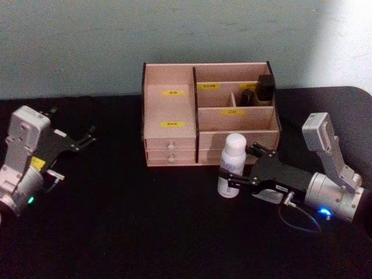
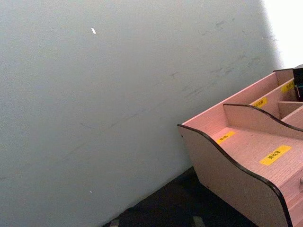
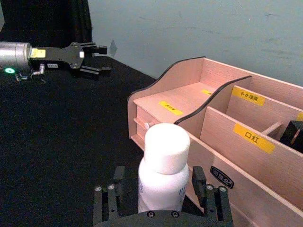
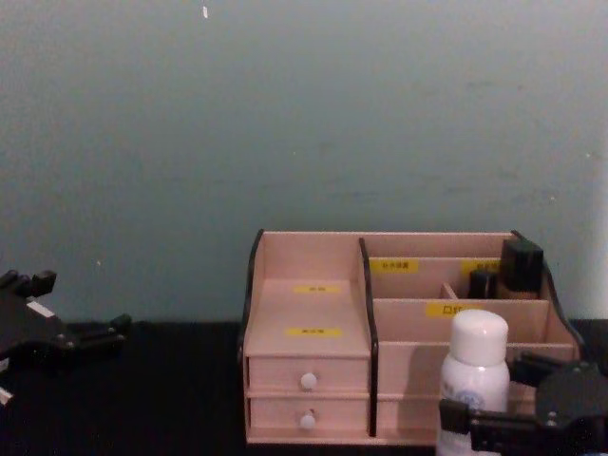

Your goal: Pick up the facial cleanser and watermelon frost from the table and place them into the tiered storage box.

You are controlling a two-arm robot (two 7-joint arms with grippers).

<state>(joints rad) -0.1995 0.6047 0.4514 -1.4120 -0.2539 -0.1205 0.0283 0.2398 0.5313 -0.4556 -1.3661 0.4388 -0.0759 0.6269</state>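
right wrist view: right tool [image 3: 157, 174] spread around the white bottle [image 3: 165, 146], its base hidden; left tool [image 3: 99, 59] parked open, well apart.

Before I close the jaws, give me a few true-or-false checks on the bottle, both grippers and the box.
1. The white bottle stands upright on the table, in front of the tiered storage box. True.
2. The right gripper has its jaws either side of the bottle. True.
3. The left gripper holds something. False: it is open and empty, off to the box's left.
4. One drawer is pulled out. False: both drawers are shut.
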